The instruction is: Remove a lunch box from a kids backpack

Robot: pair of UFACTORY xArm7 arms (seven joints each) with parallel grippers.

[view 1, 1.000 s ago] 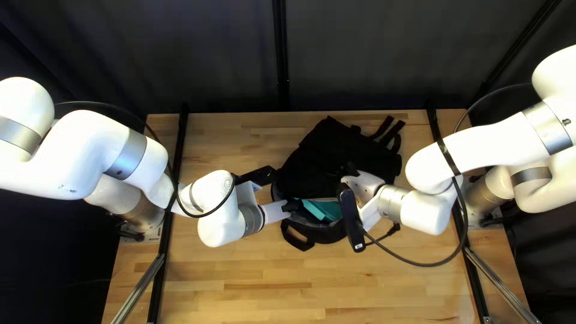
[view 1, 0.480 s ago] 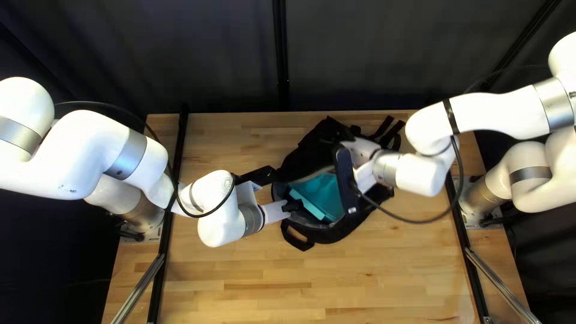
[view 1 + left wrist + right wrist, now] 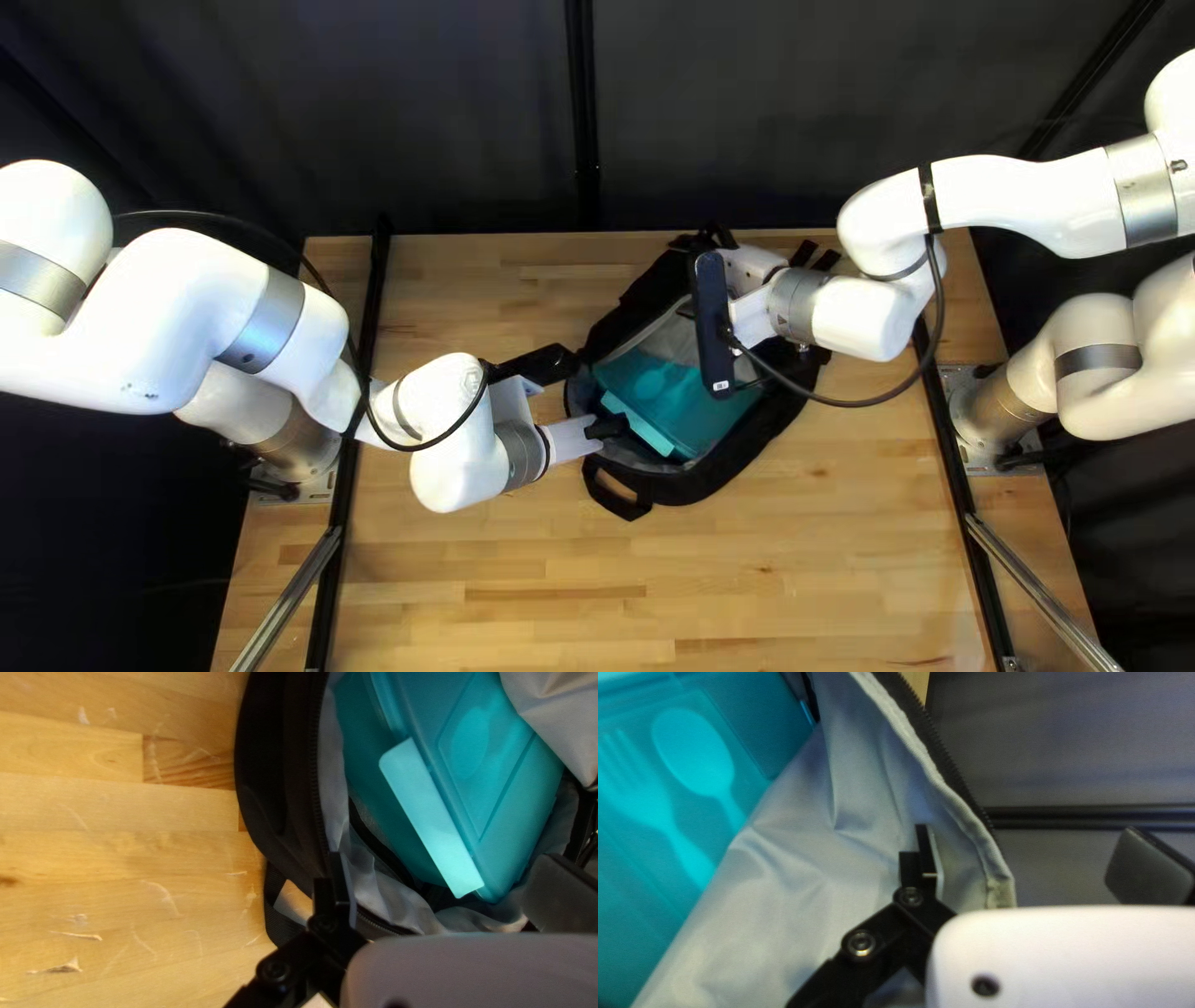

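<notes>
The black backpack (image 3: 778, 417) lies unzipped in the top left view, with the teal lunch box (image 3: 672, 396) inside. My left gripper (image 3: 608, 427) is at the bag's left rim. In the left wrist view my left gripper (image 3: 448, 886) is open, one finger by the zipper edge, the other over the opening, the lunch box (image 3: 473, 765) ahead. My right gripper (image 3: 713, 237) is at the bag's far end. In the right wrist view, my right gripper (image 3: 1036, 865) stands open; one finger is against the flap's grey lining (image 3: 803, 871), beside the lunch box (image 3: 635, 846).
A carry loop (image 3: 619, 495) of the bag rests on the wooden table (image 3: 523, 585) toward its near edge. Black straps (image 3: 815, 258) lie at the far right of the bag. My right arm's cable (image 3: 859, 401) hangs in an arc over the table.
My right arm has moved toward the table's far edge, and the bag's flap has folded back that way, uncovering much more of the lunch box. My left arm has stayed still.
</notes>
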